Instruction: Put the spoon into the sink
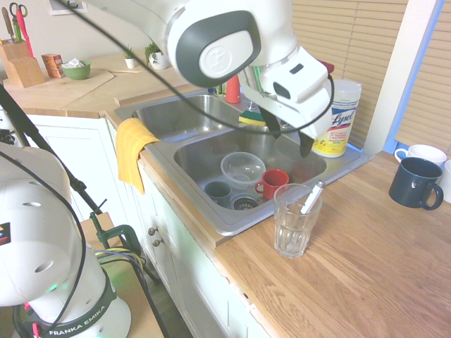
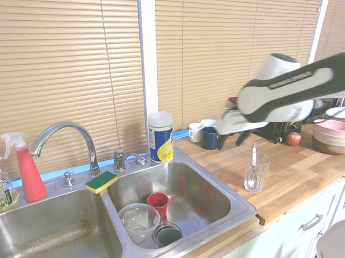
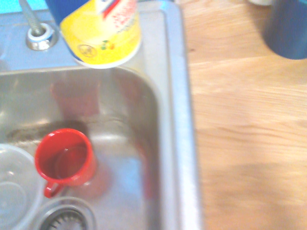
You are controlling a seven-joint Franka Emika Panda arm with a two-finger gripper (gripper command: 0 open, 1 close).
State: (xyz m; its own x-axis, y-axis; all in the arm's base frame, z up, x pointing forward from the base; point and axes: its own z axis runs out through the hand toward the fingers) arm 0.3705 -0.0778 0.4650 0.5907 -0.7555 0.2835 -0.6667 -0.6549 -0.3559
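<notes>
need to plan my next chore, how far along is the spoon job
Nothing looks done yet: the spoon stands in the clear glass on the counter. The open pincer holds nothing. Left: grasping, lifting, placing it in the sink.

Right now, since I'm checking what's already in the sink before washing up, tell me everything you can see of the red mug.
The red mug is glossy, smooth and ceramic-looking, with one small looped handle. It stands upright, open at the top, on the floor of the right-hand basin in the second exterior view, beside the clear bowl and near the drain.
</notes>
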